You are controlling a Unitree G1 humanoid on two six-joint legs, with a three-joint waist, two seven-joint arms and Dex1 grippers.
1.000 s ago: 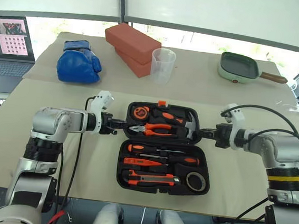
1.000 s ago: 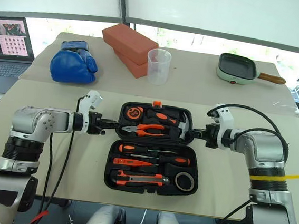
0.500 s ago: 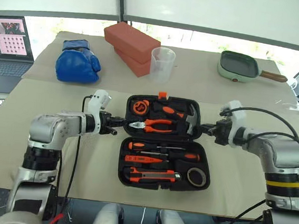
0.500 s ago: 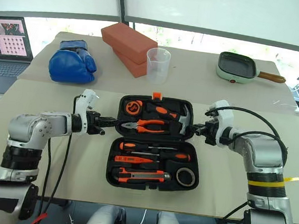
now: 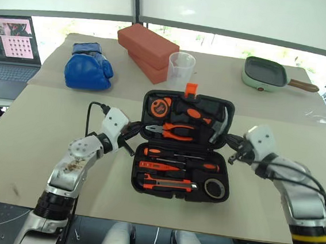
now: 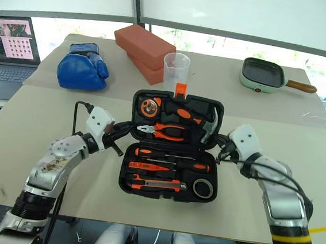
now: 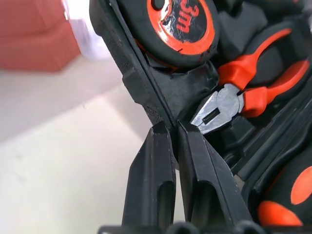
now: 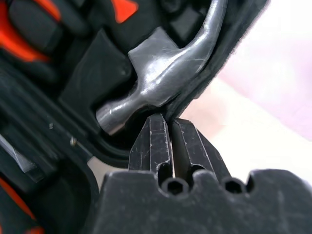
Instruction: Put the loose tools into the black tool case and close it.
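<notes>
Bare table (image 5: 46,139) flanks the black tool case (image 5: 180,184); cup (image 5: 180,70) and bricks (image 5: 146,51) crowd behind its raised lid

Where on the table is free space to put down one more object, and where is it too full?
Free: the near table left of the black tool case, below the blue boxing glove; also the far strip between the plastic cup and the green pan. Crowded: beside the case's raised lid, where the left gripper and right gripper pinch its edges.

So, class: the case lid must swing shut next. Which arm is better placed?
Neither alone: left gripper pinches the lid's left rim of the black tool case, right gripper pinches its right rim by the hammer. Judged evenly placed, both should fold it together.
</notes>
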